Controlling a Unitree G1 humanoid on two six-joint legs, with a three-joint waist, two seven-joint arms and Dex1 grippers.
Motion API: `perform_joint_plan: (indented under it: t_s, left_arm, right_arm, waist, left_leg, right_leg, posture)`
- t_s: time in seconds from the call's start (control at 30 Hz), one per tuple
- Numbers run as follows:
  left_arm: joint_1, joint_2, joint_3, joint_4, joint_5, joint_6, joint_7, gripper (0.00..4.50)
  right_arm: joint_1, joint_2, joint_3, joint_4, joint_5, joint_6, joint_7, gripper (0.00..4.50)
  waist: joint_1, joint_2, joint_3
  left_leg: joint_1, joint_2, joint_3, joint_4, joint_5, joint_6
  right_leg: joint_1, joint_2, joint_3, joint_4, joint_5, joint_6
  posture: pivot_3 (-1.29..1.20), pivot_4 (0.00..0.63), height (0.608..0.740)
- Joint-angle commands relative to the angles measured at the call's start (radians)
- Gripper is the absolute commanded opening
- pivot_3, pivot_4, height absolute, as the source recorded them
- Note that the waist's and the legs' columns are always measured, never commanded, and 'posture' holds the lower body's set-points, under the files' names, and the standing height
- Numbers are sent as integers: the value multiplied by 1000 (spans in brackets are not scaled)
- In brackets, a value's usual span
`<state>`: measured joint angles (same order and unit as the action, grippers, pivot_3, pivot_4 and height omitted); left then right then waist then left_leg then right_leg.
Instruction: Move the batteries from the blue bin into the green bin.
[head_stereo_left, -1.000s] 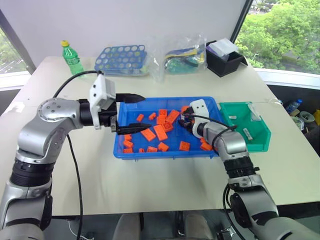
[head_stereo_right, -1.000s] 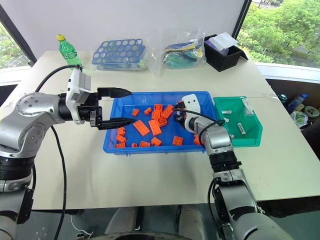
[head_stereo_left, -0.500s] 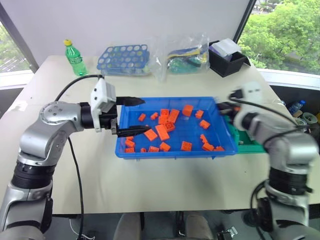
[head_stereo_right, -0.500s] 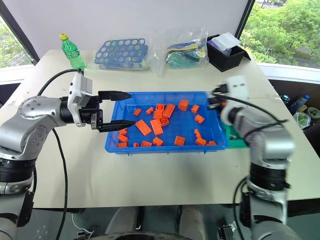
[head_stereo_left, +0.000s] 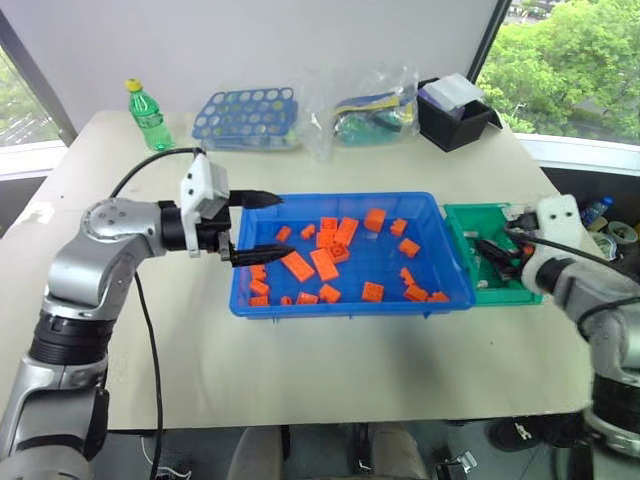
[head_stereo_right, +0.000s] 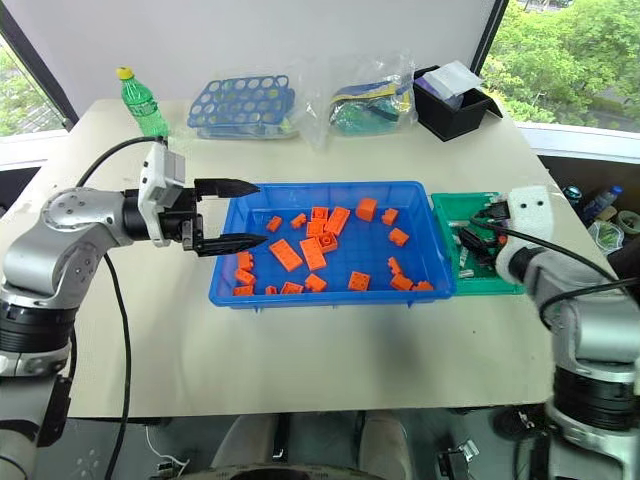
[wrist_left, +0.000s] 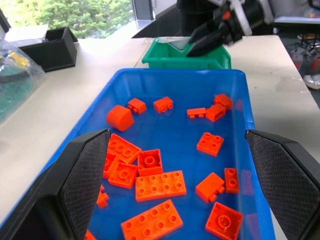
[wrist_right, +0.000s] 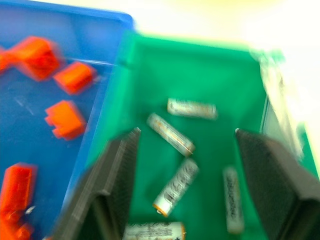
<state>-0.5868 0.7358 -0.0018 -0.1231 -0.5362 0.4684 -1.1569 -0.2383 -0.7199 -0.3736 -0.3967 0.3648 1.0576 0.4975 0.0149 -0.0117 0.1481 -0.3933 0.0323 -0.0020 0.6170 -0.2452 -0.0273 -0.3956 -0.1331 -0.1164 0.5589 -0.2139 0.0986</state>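
Head view: right gripper (head_stereo_right: 478, 238) hangs over the green bin (head_stereo_right: 448, 206), fingers apart and empty. Left gripper (head_stereo_left: 258, 226), fingers spread and empty, sits at the blue bin (head_stereo_left: 350, 302)'s rim; advancing would pass over the tray.

Left wrist view: orange bricks (wrist_left: 155, 185) lie scattered; no battery visible.

Right wrist view: five batteries (wrist_right: 170, 134), silver-grey cylinders, lie loose on the bin floor; a low sweep could scatter them.
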Motion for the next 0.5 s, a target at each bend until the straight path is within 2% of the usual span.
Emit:
perform_joint_plan:
  t_s: [0.03, 0.13, 0.27, 0.5]
  left_arm:
    - [-19, 25, 63, -18, -54, 33, -13, 4500]
    - [-14, 51, 105, -26, -101, 82, -16, 4500]
    - [20, 87, 133, -23, -103, 92, -20, 4500]
    - [104, 132, 160, -43, -59, 57, -4, 4500]
  right_arm:
    - [126, -160, -119, -143, 172, -92, 348, 2977]
    - [235, -261, -235, -150, 254, -126, 539, 2977]
    - [302, -316, -312, -86, 288, -158, 637, 2977]
    - [271, -297, -256, -18, 272, -235, 595, 2977]
  waist:
    - [0, -1, 1]
    - [-1, -4, 3]
    - [-3, -9, 2]
    - [-1, -4, 5]
  left_leg:
    - [0, 0, 0, 0, 0, 0]
    - [0, 0, -1, -2, 0, 0]
    - [3, 1, 0, 0, -2, -2]
    - [1, 1, 1, -1, -2, -4]
  right_leg:
    - [1, 0, 0, 0, 0, 0]
    - [4, 0, 0, 0, 0, 0]
    - [3, 0, 0, -1, 0, 0]
    - [2, -1, -1, -11, 0, 0]
  posture:
    - [0, 150, 723]
    - [0, 150, 723]
    - [0, 150, 723]
    - [0, 150, 723]
